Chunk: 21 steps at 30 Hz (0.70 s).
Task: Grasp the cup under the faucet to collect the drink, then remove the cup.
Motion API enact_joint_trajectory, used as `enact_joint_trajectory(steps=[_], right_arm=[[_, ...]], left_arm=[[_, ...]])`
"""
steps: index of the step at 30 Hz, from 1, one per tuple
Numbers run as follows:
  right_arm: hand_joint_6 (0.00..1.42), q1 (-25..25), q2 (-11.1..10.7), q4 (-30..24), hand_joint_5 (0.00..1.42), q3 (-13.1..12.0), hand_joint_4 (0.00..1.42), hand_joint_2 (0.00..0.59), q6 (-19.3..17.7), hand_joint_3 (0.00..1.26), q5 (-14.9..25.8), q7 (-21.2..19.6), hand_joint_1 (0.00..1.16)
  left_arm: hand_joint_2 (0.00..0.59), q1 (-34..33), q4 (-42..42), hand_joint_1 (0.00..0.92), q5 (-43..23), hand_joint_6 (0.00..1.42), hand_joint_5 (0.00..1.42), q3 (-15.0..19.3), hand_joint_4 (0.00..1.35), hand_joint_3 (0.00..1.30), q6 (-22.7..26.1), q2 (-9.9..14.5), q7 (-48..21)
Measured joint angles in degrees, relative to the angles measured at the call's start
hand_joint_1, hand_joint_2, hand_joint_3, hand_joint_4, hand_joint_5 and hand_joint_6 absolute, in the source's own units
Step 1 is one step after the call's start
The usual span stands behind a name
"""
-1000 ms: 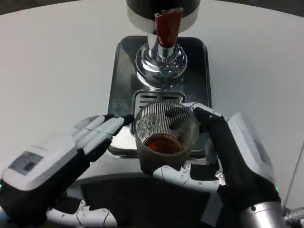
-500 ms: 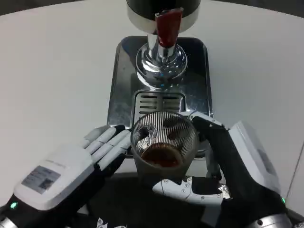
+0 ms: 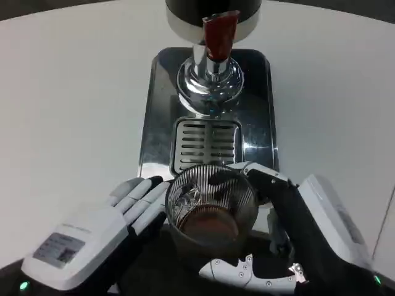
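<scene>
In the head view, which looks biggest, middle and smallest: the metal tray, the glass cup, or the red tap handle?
1. metal tray
2. glass cup, though it is nearer the camera
3. red tap handle

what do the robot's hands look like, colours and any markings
Both hands have a white boxy back shell and black palms. The left hand has white fingers with black undersides, a grey printed label on its back and a small green light. The right hand has black and white fingers.
</scene>
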Motion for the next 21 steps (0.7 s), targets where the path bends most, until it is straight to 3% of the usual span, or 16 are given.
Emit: enact_joint_trajectory(steps=[9,21], right_arm=[[1.40,3.6,-1.4,-2.2,1.16,-0.3,1.13,0.147,-1.1,0.98,0.9,1.3,1.01],[1.40,6.2,-1.4,-4.0,1.16,-0.2,1.13,0.147,-1.8,0.98,1.1,2.7,1.01]], left_arm=[[0.126,2.5,-2.3,0.353,1.3,0.00,0.00,0.0,0.00,0.00,1.9,-1.1,0.8],[0.124,2.7,-2.5,0.350,2.0,0.00,0.00,0.0,0.00,0.00,3.1,-1.4,1.1]])
